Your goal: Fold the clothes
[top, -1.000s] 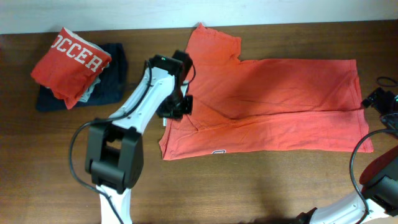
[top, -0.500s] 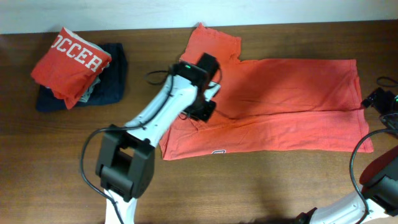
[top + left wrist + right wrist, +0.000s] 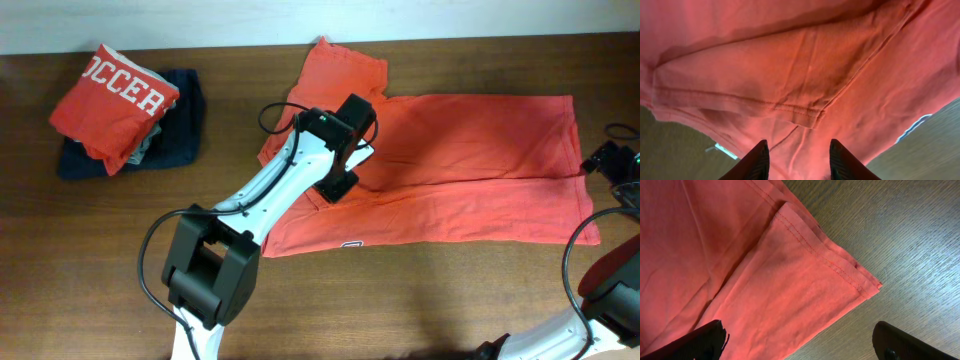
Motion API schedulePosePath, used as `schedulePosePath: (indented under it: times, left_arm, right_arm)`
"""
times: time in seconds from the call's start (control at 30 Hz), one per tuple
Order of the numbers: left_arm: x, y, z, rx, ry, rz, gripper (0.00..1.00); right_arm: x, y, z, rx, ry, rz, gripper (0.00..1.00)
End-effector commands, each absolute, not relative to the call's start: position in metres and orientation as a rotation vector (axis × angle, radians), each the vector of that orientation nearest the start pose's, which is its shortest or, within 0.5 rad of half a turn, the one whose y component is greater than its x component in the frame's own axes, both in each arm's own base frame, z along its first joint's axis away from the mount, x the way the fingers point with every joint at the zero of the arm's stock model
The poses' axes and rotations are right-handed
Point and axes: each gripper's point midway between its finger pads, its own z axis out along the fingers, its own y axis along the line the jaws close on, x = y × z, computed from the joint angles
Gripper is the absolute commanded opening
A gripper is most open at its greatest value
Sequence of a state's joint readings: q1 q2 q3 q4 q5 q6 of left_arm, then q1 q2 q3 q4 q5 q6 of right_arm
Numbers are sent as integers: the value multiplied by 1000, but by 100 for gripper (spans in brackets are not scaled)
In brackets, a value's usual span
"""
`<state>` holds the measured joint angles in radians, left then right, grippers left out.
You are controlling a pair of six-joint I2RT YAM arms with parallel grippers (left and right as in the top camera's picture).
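Right, the wooden counter (image 3: 450, 300) carries the coral-red T-shirt (image 3: 470, 150) spread across its middle and right, lying in layers, one sleeve (image 3: 340, 65) pointing to the far edge. At far left, well apart from it, sits a folded red shirt (image 3: 115, 95) on a dark navy garment (image 3: 180, 140).

Your left hand (image 3: 799, 160) hangs over the left part of the T-shirt. Its fingers stand narrowly apart and nothing looks pinched between them, with a stitched fold edge (image 3: 795, 110) just ahead. Your right hand (image 3: 800, 330) is spread wide and empty beside the hem corner (image 3: 860, 285) at the right end.

The danger is the left side. If you pull that hand away once it is down at the cloth, a fingertip may catch the stitched edge and drag the fold open. On the right, closing too shallowly could take only the top layer, and the next fold would come out skewed.
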<state>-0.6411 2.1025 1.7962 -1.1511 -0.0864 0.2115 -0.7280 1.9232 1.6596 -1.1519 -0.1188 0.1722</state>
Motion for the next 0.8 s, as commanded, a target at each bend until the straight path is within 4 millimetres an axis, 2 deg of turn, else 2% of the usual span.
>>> schedulePosePath:
  times: [0.0,0.13,0.23,0.77]
  left_arm:
    - [347,-243,62,1505,2677,69,39]
    - [329,-251,53,1815,2525,-73,40]
    - [326,-249,47,1926,2451,-75,40]
    - [333,-254,21,2028,2377,-73,40]
  right_arm:
    - [315,-255,119,1262,2655,103,99]
    - [315,-255,119,1262,2655,103,99]
    - [315,-255,119,1262,2655,103,99]
    - [315,-255,119,1262,2655,103,99]
